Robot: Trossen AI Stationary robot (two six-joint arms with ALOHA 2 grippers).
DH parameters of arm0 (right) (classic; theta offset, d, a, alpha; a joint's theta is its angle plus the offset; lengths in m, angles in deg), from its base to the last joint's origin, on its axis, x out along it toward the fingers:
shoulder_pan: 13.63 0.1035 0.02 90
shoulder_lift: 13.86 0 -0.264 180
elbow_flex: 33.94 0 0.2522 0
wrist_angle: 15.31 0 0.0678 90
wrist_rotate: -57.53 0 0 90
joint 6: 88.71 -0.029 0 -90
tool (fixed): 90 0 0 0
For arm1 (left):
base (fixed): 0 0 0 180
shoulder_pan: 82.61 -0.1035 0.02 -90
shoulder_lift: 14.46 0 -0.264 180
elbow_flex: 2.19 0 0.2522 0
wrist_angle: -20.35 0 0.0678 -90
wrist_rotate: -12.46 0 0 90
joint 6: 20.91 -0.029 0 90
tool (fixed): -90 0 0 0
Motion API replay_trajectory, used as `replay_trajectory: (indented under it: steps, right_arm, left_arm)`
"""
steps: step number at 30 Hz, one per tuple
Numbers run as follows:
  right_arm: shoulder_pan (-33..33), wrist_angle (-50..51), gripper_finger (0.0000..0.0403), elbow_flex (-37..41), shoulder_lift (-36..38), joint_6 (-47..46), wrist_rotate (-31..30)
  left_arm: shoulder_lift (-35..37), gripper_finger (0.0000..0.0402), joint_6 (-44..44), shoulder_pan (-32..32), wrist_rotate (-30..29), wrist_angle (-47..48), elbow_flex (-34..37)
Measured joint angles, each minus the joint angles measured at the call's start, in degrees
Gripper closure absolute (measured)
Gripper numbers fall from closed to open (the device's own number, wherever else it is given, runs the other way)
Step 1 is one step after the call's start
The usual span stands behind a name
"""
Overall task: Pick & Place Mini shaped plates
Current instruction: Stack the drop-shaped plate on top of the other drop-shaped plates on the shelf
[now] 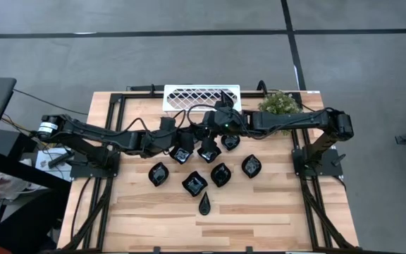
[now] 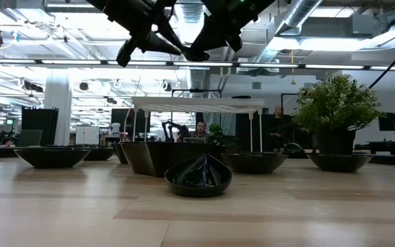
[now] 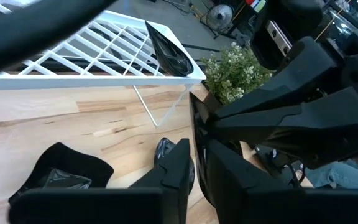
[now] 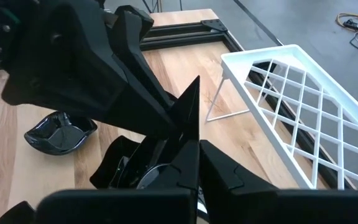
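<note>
Mini shaped plates [image 1: 220, 173] lie scattered on the table in front of the white lattice tray [image 1: 189, 96]; both grippers meet just before it. The left wrist view shows one black plate [image 3: 169, 53] in the tray. The right gripper [image 4: 188, 134] is closed; the left gripper [image 3: 197, 165] is slightly open.

Black mini plates [image 1: 220, 173] below tray [image 1: 189, 97]

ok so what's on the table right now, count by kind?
black mini plates on the wood: 8
black mini plate on the tray: 1
white lattice tray: 1
potted plant: 1
total: 11
The arms cover the middle of the table, so more plates may be hidden.
</note>
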Motion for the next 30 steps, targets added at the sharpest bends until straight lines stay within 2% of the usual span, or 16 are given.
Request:
replay_trajectory:
  steps: [11, 17, 24, 30]
  right_arm:
    - [-0.1, 1.8, 0.0402, 0.0, 0.0, 0.0, -2.2]
    - [-0.1, 3.7, 0.0403, -1.1, 0.0, 0.5, -3.6]
    - [-3.0, 9.0, 0.0403, -4.9, 0.4, 0.6, -3.8]
    - [-7.8, 20.2, 0.0403, -10.5, 0.4, 0.5, -3.1]
  left_arm:
    - [1.0, 0.0254, -4.6, 0.7, 0.4, 1.6, 0.0]
    - [5.0, 0.0216, -4.8, 0.7, 0.3, 9.5, 0.0]
    - [7.6, 0.0196, -4.8, 0.7, -1.6, 12.3, 0.8]
    - [7.6, 0.0196, -1.9, 0.7, -1.9, 12.0, 3.9]
